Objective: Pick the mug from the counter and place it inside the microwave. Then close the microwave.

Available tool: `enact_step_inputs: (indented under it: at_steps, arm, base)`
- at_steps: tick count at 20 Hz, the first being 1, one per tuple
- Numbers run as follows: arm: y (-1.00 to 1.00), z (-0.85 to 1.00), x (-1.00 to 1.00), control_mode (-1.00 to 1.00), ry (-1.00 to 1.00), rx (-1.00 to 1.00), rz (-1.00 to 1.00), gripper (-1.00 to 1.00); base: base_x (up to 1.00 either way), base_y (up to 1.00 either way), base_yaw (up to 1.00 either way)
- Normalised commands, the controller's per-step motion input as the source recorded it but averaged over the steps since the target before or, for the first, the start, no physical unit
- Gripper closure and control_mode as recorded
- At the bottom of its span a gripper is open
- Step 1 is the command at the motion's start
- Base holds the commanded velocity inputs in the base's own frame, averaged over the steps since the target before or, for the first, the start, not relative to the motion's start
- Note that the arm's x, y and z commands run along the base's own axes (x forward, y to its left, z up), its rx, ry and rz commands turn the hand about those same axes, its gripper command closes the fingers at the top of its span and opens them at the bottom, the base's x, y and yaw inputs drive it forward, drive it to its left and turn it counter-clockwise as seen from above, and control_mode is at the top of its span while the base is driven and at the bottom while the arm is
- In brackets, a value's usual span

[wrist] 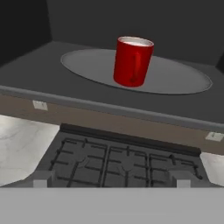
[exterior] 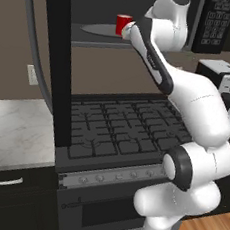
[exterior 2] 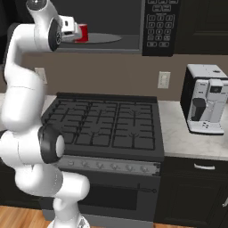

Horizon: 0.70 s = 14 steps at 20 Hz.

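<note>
Now the mug [wrist: 132, 61] stands (upright) on the turntable [wrist: 183, 78], beyond the wide-open, empty claw [exterior 2: 75, 31].

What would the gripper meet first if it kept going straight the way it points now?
Probably the mug, standing upright on the grey turntable plate inside the microwave. It sits nearly centred ahead of the open gripper in the hand view. How much of a gap separates them is unclear.

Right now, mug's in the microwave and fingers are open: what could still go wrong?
1. The mug stands near the front edge of the turntable plate; a careless retreat of the arm could clip it.
2. The microwave door hangs wide open, left of the arm; swinging it shut too soon may catch the gripper.
</note>
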Motion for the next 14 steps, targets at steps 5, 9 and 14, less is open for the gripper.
enact_step_inputs:
  at_steps: [5,9,14]
  arm:
    - [0.00,-0.15,-0.87,-1.00,-0.22,0.00,0.00,-1.00]
    - [0.00,0.28,-0.64,-1.00,-0.08,0.00,0.00,-1.00]
    - [0.00,0.65,-0.47,-1.00,0.00,0.00,0.00,-1.00]
  base:
    - [0.00,0.00,0.00]
    - [0.00,0.00,0.00]
    - [0.00,0.00,0.00]
